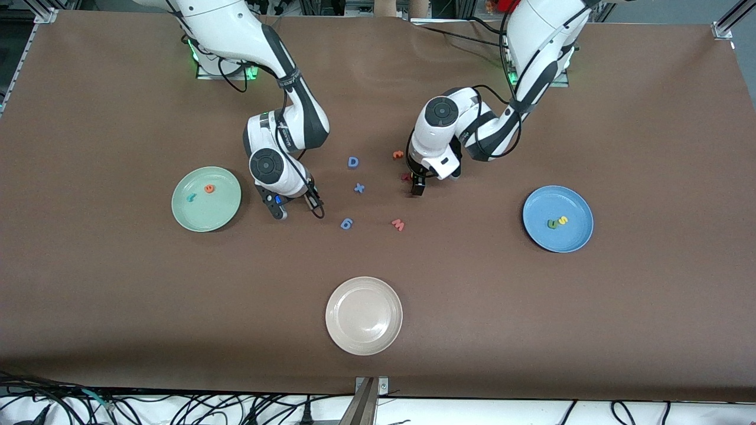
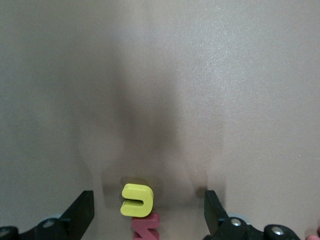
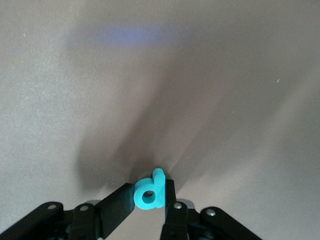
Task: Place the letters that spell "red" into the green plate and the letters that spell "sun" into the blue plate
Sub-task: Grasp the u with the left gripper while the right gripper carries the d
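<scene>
The green plate [image 1: 206, 199] holds a teal "r" [image 1: 191, 198] and an orange "e" [image 1: 209, 189]. Beside that plate, toward the table's middle, my right gripper [image 1: 280, 213] is low over the table. In its wrist view the right gripper [image 3: 147, 194] is shut on the teal "d" [image 3: 150, 190]. The blue plate [image 1: 557, 218] holds a dark-green "n" [image 1: 552, 224] and a yellow "s" [image 1: 563, 220]. My left gripper [image 1: 418, 190] hangs low over the table's middle. It [image 2: 148, 209] is open around the yellow "u" [image 2: 136, 200], without touching it.
A dark-red letter [image 2: 146, 227] lies against the yellow "u". Loose on the table's middle are a blue D [image 1: 353, 162], a blue x [image 1: 359, 188], another blue letter [image 1: 346, 223], a pink W [image 1: 398, 224] and an orange letter [image 1: 398, 154]. A cream plate [image 1: 364, 315] sits nearest the front camera.
</scene>
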Controlling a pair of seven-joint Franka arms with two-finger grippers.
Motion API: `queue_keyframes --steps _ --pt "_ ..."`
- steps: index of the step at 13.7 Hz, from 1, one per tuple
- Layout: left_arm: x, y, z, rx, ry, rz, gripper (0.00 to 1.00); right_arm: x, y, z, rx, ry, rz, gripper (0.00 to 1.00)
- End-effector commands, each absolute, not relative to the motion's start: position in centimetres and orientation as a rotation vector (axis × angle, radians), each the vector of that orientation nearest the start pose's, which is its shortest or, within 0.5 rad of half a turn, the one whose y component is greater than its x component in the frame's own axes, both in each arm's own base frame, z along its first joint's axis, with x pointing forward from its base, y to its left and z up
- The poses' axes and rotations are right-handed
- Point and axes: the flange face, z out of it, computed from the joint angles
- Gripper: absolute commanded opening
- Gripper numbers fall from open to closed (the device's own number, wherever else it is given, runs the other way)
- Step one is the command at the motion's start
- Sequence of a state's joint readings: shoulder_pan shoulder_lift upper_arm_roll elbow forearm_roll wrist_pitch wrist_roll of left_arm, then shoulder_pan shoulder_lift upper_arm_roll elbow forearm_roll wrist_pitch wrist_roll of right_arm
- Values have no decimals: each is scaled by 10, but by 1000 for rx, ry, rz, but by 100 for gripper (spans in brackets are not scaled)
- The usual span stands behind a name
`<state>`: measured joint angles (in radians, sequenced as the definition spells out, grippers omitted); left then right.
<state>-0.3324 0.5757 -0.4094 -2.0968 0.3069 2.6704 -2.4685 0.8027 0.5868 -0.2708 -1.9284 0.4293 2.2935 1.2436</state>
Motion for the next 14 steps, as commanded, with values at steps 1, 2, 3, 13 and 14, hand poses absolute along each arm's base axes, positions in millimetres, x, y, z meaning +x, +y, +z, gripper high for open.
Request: queue_keyframes --steps 1,2,3,13,14 --pt "424 -406 166 -2326 -2221 83 94 523 285 221 -2796 1461 423 16" --pt "424 -406 166 -2322 -2224 83 89 529 268 233 -2812 1441 464 15" --pt "424 -406 165 -2320 -2225 84 86 536 255 247 -2822 1413 497 16" --pt "432 -398 160 -2305 -2257 50 5 577 67 229 -2968 1094 601 17" --pt "431 -398 160 -2316 -2247 42 5 577 60 220 -2977 1095 599 17"
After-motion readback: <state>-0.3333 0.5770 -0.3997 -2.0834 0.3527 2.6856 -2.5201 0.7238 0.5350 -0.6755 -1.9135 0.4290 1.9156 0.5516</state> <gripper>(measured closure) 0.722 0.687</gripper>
